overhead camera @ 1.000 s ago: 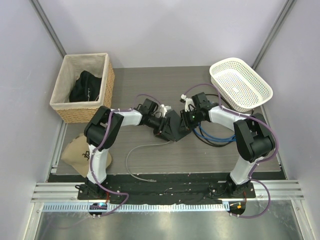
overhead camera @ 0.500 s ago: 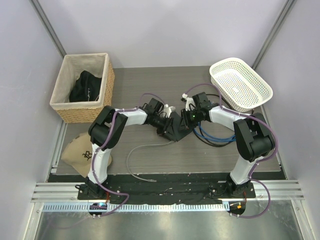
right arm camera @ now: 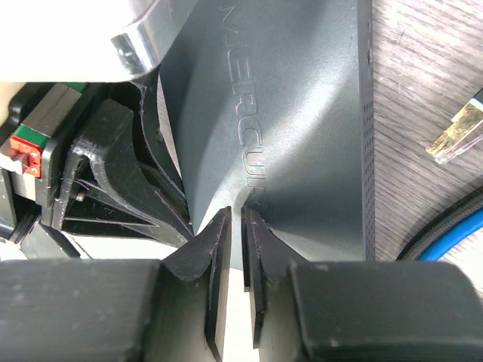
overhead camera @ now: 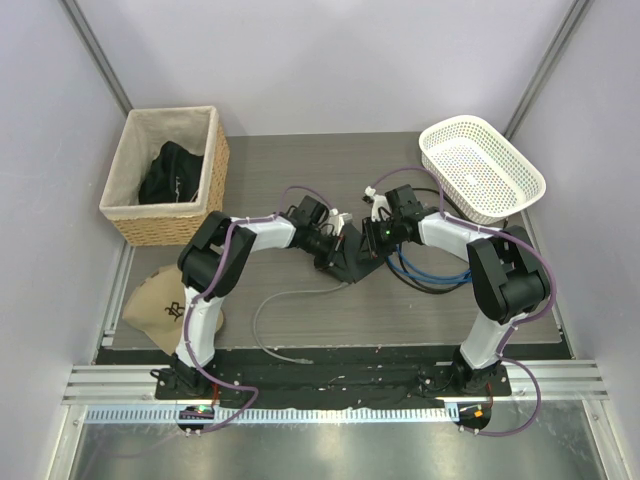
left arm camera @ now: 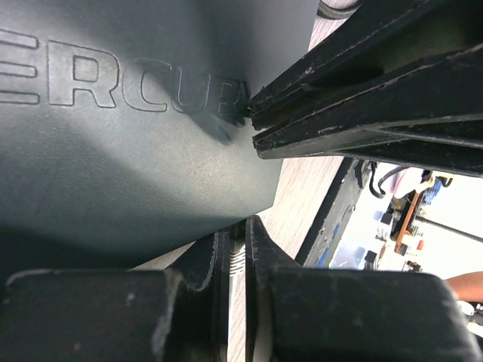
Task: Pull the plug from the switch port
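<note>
Left gripper (left arm camera: 236,226): the matte black fingers, scuffed and rough along the edges, are nearly together with just a thin slit between them, right at the edge of the switch (left arm camera: 136,151). Something pale sits in the slit, can't tell what. Right gripper (right arm camera: 235,215) is narrow too and pressed on the switch's face. The left wrist cam shows that best, with its layered-looking fingers (left arm camera: 362,98) touching the face.

The switch is a flat dark slab of fine-grain matte plastic with raised lettering. Only the right wrist cam catches the line of tiny vent holes down one side, plus a clear connector (right arm camera: 455,134) with gold contacts lying on the wood-grain table (right arm camera: 423,45) near a blue cable (right arm camera: 453,230).

The switch port I can't pick out in any view; the switch sits mid-table between both grippers. Only the top cam shows a thin grey cable (overhead camera: 256,322) curving away near its front edge, a white lattice basket (overhead camera: 475,165) back right and a wicker basket (overhead camera: 170,228) back left.
</note>
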`<state>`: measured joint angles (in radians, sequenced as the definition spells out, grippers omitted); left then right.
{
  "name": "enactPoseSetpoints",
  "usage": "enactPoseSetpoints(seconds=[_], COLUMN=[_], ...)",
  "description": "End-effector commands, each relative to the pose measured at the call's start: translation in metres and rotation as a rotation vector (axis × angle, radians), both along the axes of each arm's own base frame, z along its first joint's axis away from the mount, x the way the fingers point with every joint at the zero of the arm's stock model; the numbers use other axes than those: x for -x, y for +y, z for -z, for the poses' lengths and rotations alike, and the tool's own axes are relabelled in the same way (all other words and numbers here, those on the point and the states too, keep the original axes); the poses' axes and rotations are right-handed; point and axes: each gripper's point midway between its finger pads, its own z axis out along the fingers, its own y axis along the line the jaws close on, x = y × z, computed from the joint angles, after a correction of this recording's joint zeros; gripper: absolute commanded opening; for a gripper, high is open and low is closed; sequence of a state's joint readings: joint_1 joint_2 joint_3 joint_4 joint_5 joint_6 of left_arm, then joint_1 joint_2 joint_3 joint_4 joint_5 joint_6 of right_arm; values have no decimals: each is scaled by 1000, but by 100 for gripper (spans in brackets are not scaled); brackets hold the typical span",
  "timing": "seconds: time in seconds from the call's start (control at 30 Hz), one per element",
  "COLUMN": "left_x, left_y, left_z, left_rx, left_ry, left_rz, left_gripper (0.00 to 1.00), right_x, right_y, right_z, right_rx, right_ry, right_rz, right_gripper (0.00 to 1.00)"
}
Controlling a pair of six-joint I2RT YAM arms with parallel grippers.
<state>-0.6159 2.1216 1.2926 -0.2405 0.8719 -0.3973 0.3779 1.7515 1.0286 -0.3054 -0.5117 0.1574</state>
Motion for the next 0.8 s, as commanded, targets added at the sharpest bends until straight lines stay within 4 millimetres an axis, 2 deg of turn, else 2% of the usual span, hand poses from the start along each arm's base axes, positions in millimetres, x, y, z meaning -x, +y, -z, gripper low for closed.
enactPoseSetpoints(seconds=[0.0, 0.07, 0.1, 0.2, 0.27, 0.3, 0.4, 0.5, 0.57, 0.63, 0.73, 0.77], left_x=[-12, -17, -31, -42, -35, -21, -8, -28, -54, -60, -46, -29], left_y=[14, 17, 20, 29, 30, 29, 22, 21, 20, 22, 24, 28], left_z=[42, 40, 38, 41, 45, 49, 47, 37, 31, 34, 40, 45], left_rx=[-141, -137, -122, -133, -131, -135, -115, -111, -99, -101, -92, -105], left_ry=[-73, -64, -84, -80, -71, -36, -29, -53, -82, -77, -40, -5], left_rz=[-14, -11, -20, -46, -43, -34, -7, -16, -43, -51, -44, -41], left_gripper=[0, 0, 0, 0, 0, 0, 0, 0, 0, 0, 0, 0], right_x=[9, 9, 9, 8, 8, 7, 5, 5, 5, 5, 5, 4], right_y=[-19, -19, -20, -21, -21, -20, -20, -20, -20, -20, -20, -21], right_z=[25, 25, 25, 26, 26, 27, 27, 28, 29, 31, 30, 30], right_rx=[98, 99, 101, 103, 102, 103, 104, 106, 107, 108, 109, 110], right_ry=[36, 38, 36, 36, 39, 40, 35, 38, 41, 45, 41, 40], right_rz=[27, 27, 28, 32, 33, 31, 32, 34, 31, 31, 31, 33], right_gripper=[20, 20, 20, 20, 20, 20, 20, 20, 20, 20, 20, 20])
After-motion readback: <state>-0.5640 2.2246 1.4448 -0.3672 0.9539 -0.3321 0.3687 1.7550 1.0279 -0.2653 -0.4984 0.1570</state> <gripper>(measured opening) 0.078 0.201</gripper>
